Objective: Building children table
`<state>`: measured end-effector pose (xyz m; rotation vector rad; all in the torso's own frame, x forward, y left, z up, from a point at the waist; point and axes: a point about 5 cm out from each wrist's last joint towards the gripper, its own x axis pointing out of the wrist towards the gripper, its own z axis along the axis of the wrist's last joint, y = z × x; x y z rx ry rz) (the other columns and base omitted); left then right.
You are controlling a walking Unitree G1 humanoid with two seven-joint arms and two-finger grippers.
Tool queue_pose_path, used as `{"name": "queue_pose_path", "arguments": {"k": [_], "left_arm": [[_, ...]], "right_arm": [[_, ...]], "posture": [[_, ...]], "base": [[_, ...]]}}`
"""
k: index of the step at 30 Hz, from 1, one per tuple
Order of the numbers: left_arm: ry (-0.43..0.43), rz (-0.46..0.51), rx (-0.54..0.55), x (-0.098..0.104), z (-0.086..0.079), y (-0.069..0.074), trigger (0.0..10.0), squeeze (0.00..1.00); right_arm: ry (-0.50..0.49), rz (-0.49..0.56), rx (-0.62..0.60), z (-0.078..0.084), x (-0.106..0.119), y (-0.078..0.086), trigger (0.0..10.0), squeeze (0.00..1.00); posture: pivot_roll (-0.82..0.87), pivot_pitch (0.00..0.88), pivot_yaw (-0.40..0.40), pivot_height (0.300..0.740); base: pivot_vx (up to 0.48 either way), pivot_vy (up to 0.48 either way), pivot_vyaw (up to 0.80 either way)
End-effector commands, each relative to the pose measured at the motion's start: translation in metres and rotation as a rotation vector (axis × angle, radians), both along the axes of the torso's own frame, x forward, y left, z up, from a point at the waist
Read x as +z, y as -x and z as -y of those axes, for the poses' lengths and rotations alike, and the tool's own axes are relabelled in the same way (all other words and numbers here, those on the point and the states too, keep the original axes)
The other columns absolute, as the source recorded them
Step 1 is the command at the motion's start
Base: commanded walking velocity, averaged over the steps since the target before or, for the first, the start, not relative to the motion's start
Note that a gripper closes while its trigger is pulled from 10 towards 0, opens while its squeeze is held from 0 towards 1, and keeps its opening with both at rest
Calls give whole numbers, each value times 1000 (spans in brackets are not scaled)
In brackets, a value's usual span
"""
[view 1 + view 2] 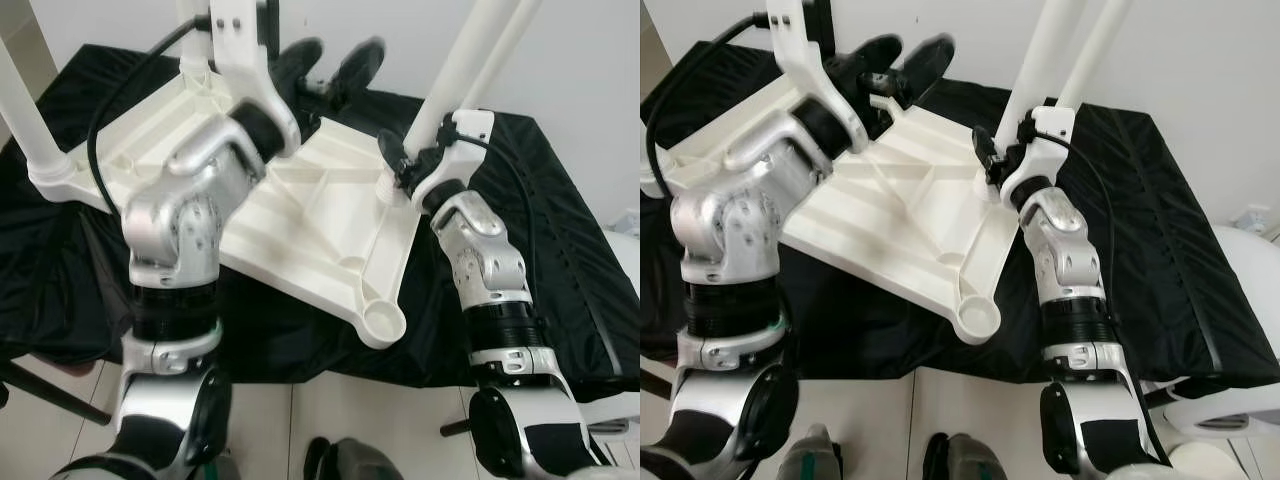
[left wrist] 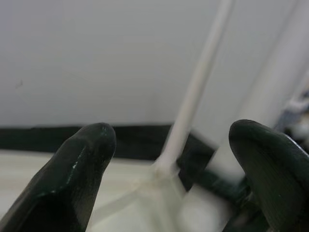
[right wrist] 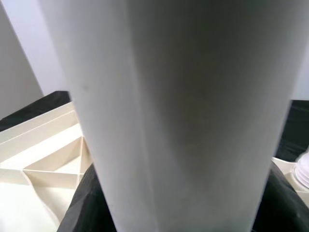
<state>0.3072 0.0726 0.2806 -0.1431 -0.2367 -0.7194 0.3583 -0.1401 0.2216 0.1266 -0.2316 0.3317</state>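
Note:
A white plastic table top (image 1: 320,220) lies upside down on a black cloth. White legs stand up from its corners: one at the left (image 1: 22,115) and one at the back (image 1: 190,25). At the right corner, my right gripper (image 1: 408,155) is shut on a leg (image 1: 455,75) just above its threaded base. That leg (image 3: 183,116) is very close in the right wrist view, with black fingers (image 3: 82,203) on either side. The near corner socket (image 1: 383,320) holds no leg. My left gripper (image 1: 330,65) is open over the back edge with nothing between its fingers (image 2: 82,169).
The black cloth (image 1: 560,250) covers a low surface set against a white wall. Tiled floor (image 1: 330,420) lies in front, with a dark stand leg (image 1: 50,390) at the lower left. A white rounded object (image 1: 1240,240) sits off the cloth's right side.

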Motion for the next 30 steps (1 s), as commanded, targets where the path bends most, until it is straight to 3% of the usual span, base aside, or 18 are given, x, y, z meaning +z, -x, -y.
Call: {"name": "queue_pose_path", "arguments": {"k": [1, 2, 3, 4, 5, 6, 9, 14, 22, 24, 30], "left_arm": [[-69, 24, -21, -6, 9, 4, 10000, 0], [-134, 36, -4, -18, 8, 5, 10000, 0], [-134, 36, -4, -18, 8, 5, 10000, 0], [-224, 61, -6, -30, 8, 7, 10000, 0], [-224, 61, -6, -30, 8, 7, 10000, 0], [-289, 75, -46, -41, 8, 11, 10000, 0], [-341, 94, -74, -49, 9, 14, 10000, 0], [-472, 110, -214, -74, 15, 25, 10000, 0], [-528, 119, -247, -88, 16, 27, 10000, 0], [-589, 157, -291, -94, 13, 33, 10000, 0], [-665, 141, -361, -109, 6, 40, 10000, 0]], "right_arm": [[-19, 50, -25, 10, 8, 3, 10000, 0], [-31, 65, -30, 13, 10, 4, 10000, 0], [-31, 65, -30, 13, 10, 4, 10000, 0], [-39, 73, -35, 15, 12, 4, 10000, 0], [-39, 73, -35, 15, 12, 4, 10000, 0], [-41, 77, -37, 16, 13, 3, 10000, 0], [-42, 79, -39, 18, 14, 3, 10000, 0], [-34, 92, -45, 22, 17, 2, 10000, 0], [-16, 99, -53, 28, 16, 6, 10000, 0], [-6, 92, -60, 31, 11, 8, 10000, 0], [9, 83, -73, 37, 8, 10, 10000, 0]], "posture": [[76, 54, -121, 740], [77, 54, -123, 740], [77, 54, -123, 740], [79, 54, -124, 740], [79, 54, -124, 740], [80, 55, -126, 740], [81, 55, -126, 740], [75, 56, -126, 740], [65, 59, -120, 740], [68, 60, -120, 740], [64, 66, -120, 740]], "base": [[0, 0, 0], [0, 0, 0], [0, 0, 0], [0, 0, 0], [0, 0, 0], [0, 0, 0], [0, 0, 0], [0, 0, 0], [0, 0, 0], [0, 0, 0], [0, 0, 0]]}}
